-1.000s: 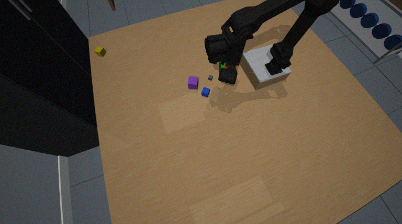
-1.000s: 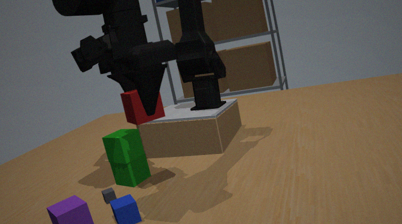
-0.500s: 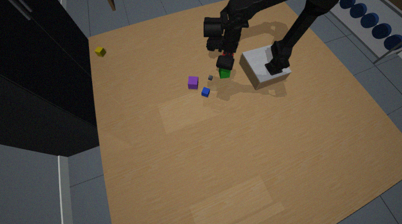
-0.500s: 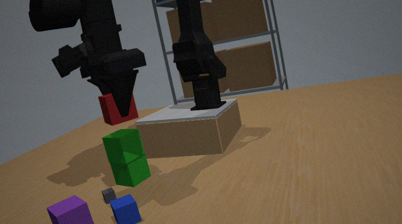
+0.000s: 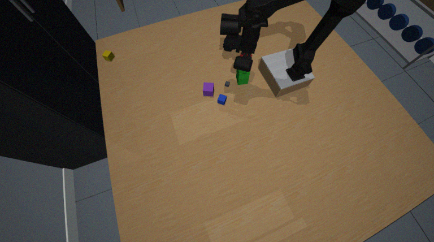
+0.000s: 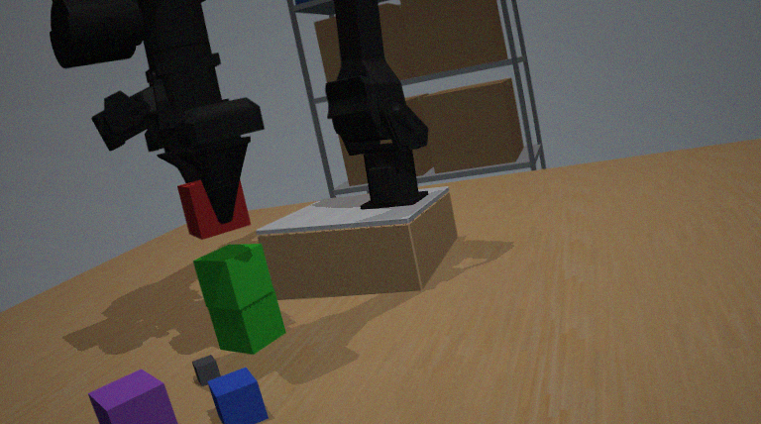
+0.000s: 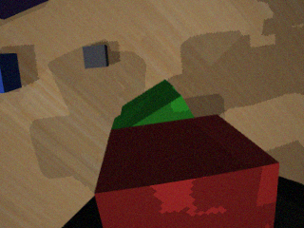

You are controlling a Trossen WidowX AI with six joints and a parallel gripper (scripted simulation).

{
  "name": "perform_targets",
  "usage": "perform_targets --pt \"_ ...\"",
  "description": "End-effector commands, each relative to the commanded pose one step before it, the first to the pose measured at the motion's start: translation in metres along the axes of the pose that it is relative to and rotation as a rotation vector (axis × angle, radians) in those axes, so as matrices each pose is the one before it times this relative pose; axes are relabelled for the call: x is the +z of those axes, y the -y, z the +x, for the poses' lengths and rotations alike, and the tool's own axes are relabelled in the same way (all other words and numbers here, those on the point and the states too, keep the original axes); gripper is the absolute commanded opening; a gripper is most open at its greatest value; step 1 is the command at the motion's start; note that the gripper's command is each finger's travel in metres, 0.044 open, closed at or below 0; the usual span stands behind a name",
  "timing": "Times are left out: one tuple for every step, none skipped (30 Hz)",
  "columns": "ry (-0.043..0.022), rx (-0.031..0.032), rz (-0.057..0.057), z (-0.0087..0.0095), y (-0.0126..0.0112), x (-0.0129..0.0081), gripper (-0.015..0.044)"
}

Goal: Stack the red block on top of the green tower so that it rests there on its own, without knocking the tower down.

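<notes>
My gripper point(image 5: 243, 63) point(image 6: 221, 212) is shut on the red block point(image 6: 196, 212) point(image 7: 186, 203) and holds it in the air just above the green tower point(image 5: 242, 77) point(image 6: 240, 298) point(image 7: 155, 108). The tower is two green blocks stacked upright on the wooden table point(image 5: 256, 162). There is a clear gap between the red block and the tower's top in the exterior view. In the wrist view the red block covers most of the tower; only a green corner shows beyond it. In the top view the fingers hide the red block.
A purple block point(image 5: 208, 89) point(image 6: 132, 399), a blue block point(image 5: 222, 99) point(image 6: 238, 396) point(image 7: 8, 72) and a small grey block point(image 5: 227, 83) point(image 6: 205, 369) point(image 7: 97, 56) lie close left of the tower. A yellow block point(image 5: 108, 55) lies far left. The arm's base box point(image 5: 280, 73) point(image 6: 348, 254) stands right of the tower.
</notes>
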State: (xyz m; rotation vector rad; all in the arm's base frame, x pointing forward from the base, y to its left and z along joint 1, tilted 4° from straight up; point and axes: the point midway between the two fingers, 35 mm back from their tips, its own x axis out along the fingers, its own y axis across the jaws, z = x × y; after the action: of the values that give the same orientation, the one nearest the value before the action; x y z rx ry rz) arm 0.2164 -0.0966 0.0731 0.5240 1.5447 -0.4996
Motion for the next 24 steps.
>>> perform_targets --pt "-0.00693 -0.00505 -0.0054 0.01573 0.00147 -0.00147 0.0" --pt "-0.00003 0.0 0.0 0.00388 0.00004 -0.00017 0.0" --pt "-0.00002 0.0 0.0 0.00234 0.00003 -0.00014 0.0" --pt "-0.00001 0.0 0.0 0.00062 0.00001 -0.00005 0.0" --pt "0.0 0.0 0.0 -0.00022 0.0 0.0 0.0" --pt "0.0 0.0 0.0 -0.00022 0.0 0.0 0.0" --pt "0.0 0.0 0.0 -0.00013 0.0 0.0 0.0" --pt "0.0 0.0 0.0 0.0 0.0 0.0 0.0" --pt "0.0 0.0 0.0 0.0 0.0 0.0 0.0" --pt "0.0 0.0 0.0 0.00024 0.0 0.0 0.0" --pt "0.0 0.0 0.0 0.00023 0.0 0.0 0.0" --pt "0.0 0.0 0.0 0.0 0.0 0.0 0.0" --pt "0.0 0.0 0.0 0.0 0.0 0.0 0.0" --pt "0.0 0.0 0.0 0.0 0.0 0.0 0.0" --pt "0.0 0.0 0.0 0.0 0.0 0.0 0.0" --pt "0.0 0.0 0.0 -0.00012 0.0 0.0 0.0" --pt "0.0 0.0 0.0 0.0 0.0 0.0 0.0" --pt "0.0 0.0 0.0 0.0 0.0 0.0 0.0" --pt "0.0 0.0 0.0 0.0 0.0 0.0 0.0" --pt "0.0 0.0 0.0 0.0001 0.0 0.0 0.0" --pt "0.0 0.0 0.0 0.0 0.0 0.0 0.0" --pt "0.0 0.0 0.0 0.00013 0.0 0.0 0.0" --pt "0.0 0.0 0.0 0.00013 0.0 0.0 0.0" --pt "0.0 0.0 0.0 0.00012 0.0 0.0 0.0"
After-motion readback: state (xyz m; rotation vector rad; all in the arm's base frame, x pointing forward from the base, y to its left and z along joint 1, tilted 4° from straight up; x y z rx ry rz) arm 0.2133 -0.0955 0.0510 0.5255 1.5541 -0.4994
